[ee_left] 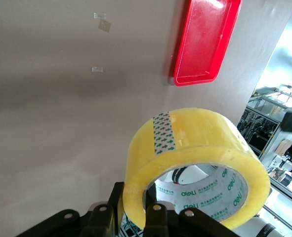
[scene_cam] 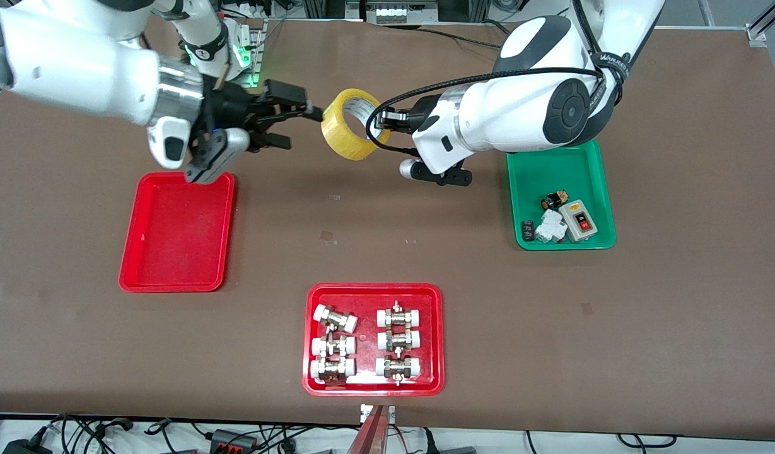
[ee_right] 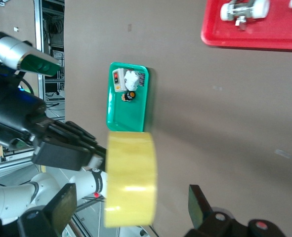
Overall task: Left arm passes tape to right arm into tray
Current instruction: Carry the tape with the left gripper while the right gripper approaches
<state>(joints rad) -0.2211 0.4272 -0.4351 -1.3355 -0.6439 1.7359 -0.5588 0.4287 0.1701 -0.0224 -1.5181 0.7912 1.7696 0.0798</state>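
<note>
Tape (scene_cam: 351, 124) hangs in the left gripper (scene_cam: 387, 123), pinched at the rim above bare table; the right gripper (scene_cam: 302, 123) gapes wide just beside it. Right fingers should straddle the roll squarely before any release — then the red tray (scene_cam: 141, 265) awaits, clear. Green tray (scene_cam: 526, 183) and fittings tray (scene_cam: 374, 293) sit well apart.

The wide yellow translucent packing tape roll (scene_cam: 351, 124) hangs above the brown table (scene_cam: 677, 284), clamped by the left arm's black gripper (scene_cam: 387, 120). The right arm's black gripper (scene_cam: 299, 123), fingers spread, sits just beside it. The plain shallow red plastic tray (scene_cam: 178, 233) lies toward the right arm's end.
</note>
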